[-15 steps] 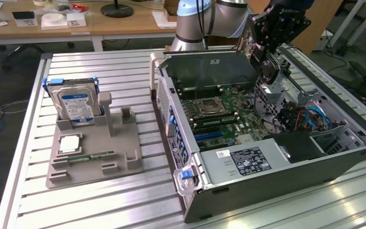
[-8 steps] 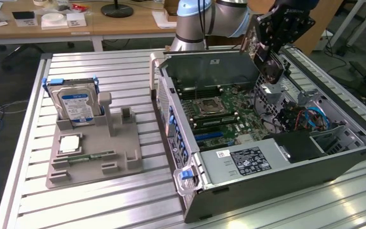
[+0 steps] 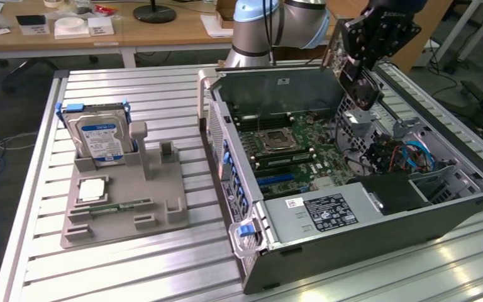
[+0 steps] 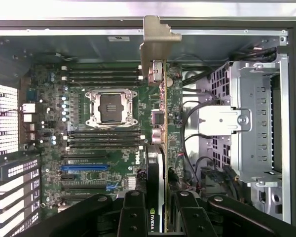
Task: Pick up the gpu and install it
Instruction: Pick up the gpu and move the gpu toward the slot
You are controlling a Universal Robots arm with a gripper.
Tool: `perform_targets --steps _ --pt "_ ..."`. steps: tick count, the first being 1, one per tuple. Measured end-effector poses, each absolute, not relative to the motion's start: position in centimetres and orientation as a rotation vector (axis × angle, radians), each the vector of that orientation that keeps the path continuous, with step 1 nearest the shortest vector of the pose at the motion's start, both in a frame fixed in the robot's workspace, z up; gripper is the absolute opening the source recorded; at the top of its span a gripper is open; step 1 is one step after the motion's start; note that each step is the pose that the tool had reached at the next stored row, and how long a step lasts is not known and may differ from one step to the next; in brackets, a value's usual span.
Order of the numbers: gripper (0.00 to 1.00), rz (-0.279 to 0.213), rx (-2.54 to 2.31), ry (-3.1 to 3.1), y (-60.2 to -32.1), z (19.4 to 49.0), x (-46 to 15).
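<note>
My gripper (image 4: 157, 210) is shut on the gpu (image 4: 158, 123), a thin card seen edge-on in the wrist view, with its metal end bracket (image 4: 157, 42) at the far end and a green logo beside my fingers (image 4: 133, 212). In the exterior view the gripper (image 3: 366, 60) holds the gpu (image 3: 362, 91) upright above the open computer case (image 3: 367, 251), near its back right corner. The card hangs over the motherboard (image 4: 49, 153), apart from it, alongside the processor socket (image 4: 110, 107). The blue expansion slot (image 4: 84, 167) lies off to one side of the card.
A metal drive cage (image 4: 256, 123) and loose cables (image 3: 409, 157) sit close beside the card inside the case. On the exterior view's left, a grey fixture (image 3: 124, 214) holds a blue-labelled hard drive (image 3: 99, 135) and a small memory stick (image 3: 117, 206). Everything rests on a slotted aluminium table (image 3: 141, 270).
</note>
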State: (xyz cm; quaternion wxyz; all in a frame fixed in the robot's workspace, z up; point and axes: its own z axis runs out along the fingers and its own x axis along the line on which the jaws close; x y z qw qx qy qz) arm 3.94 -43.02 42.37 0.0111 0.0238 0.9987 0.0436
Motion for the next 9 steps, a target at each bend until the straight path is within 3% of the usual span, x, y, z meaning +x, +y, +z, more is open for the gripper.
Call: perform_targets --steps 9 --pt "0.26 0.136 0.074 3.116 -43.01 42.36 4.95"
